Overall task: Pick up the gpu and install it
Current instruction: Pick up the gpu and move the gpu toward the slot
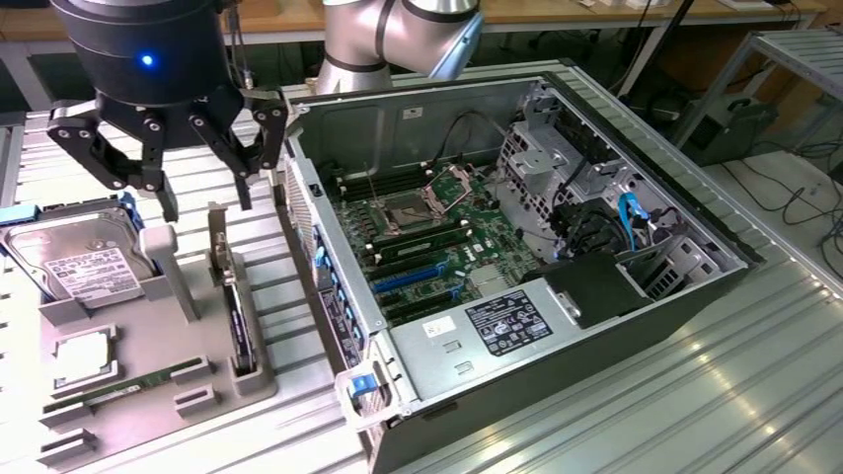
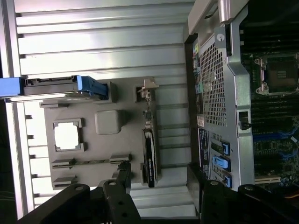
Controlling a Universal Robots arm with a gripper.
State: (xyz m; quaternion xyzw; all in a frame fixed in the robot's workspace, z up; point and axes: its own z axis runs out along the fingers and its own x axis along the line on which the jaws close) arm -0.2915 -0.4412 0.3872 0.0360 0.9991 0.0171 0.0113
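The gpu [image 1: 236, 308] stands on edge in a slot of the grey holder tray [image 1: 152, 405], dark along its top, with its silver bracket [image 1: 217, 247] at the far end. My gripper [image 1: 207, 205] hangs open just above that bracket end, its fingers apart and empty. In the wrist view the gpu [image 2: 149, 149] lies straight ahead of the gripper [image 2: 159, 186], between the two dark fingers [image 2: 119, 184]. The open computer case [image 1: 685, 212] lies on its side at the exterior view's right, its motherboard [image 1: 455, 252] and blue expansion slots [image 1: 402, 278] exposed.
The tray also holds a silver hard drive [image 1: 79, 262] with a white label, a CPU [image 1: 82, 357] and a narrow RAM stick [image 1: 125, 387]. The case's perforated rear wall [image 2: 212, 79] stands close beside the tray. A ribbed metal table [image 1: 685, 395] lies under everything.
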